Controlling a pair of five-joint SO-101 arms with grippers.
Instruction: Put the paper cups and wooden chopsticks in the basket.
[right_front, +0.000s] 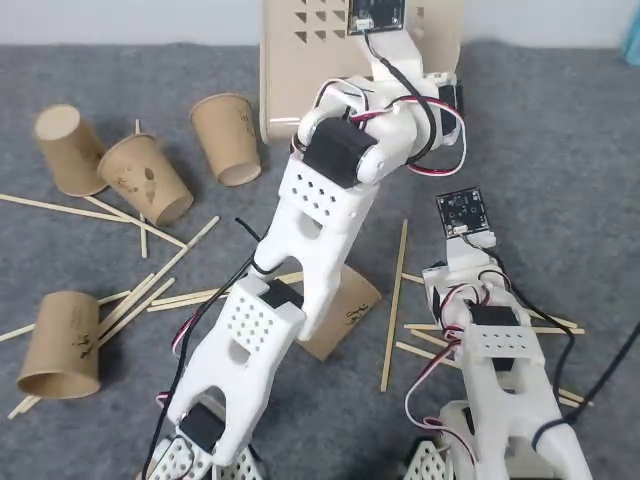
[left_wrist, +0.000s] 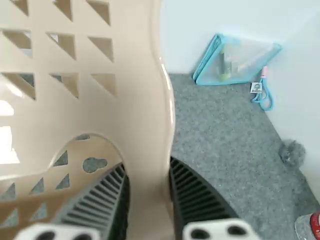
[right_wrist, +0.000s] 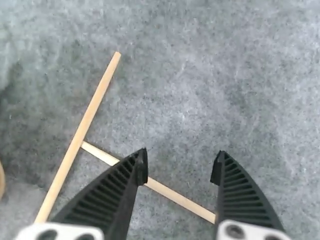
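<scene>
My left arm (right_front: 300, 250) runs from the lower left of the high view up to the top centre, where the basket (right_front: 285, 70) stands at the far edge of the grey table (right_front: 560, 130). My left gripper (left_wrist: 147, 172) is closed on the basket's beige wall (left_wrist: 100, 100): one finger sits inside and one outside, and both ribbed pads touch the plastic just under the rim. Beyond that wall a blue pouch (left_wrist: 235, 60) leans in the corner. My right arm (right_front: 500, 370) is at the lower right of the high view. My right gripper (right_wrist: 180, 167) hangs spread open just above the table, with nothing between its fingers. One chopstick (right_wrist: 165, 190) passes under one fingertip and crosses the gap, and its end meets a longer chopstick (right_wrist: 80, 135) lying at an angle beside it. None of the paper cups are in the basket. Three cups (right_front: 148, 178) lie on their sides in the upper left, a fourth cup (right_front: 62, 343) lies at the left edge lower down, and a fifth cup (right_front: 345, 315) shows from under my left arm near the centre. Loose chopsticks (right_front: 150, 290) are scattered across the left half, and more sticks (right_front: 393, 305) lie around my right arm.
</scene>
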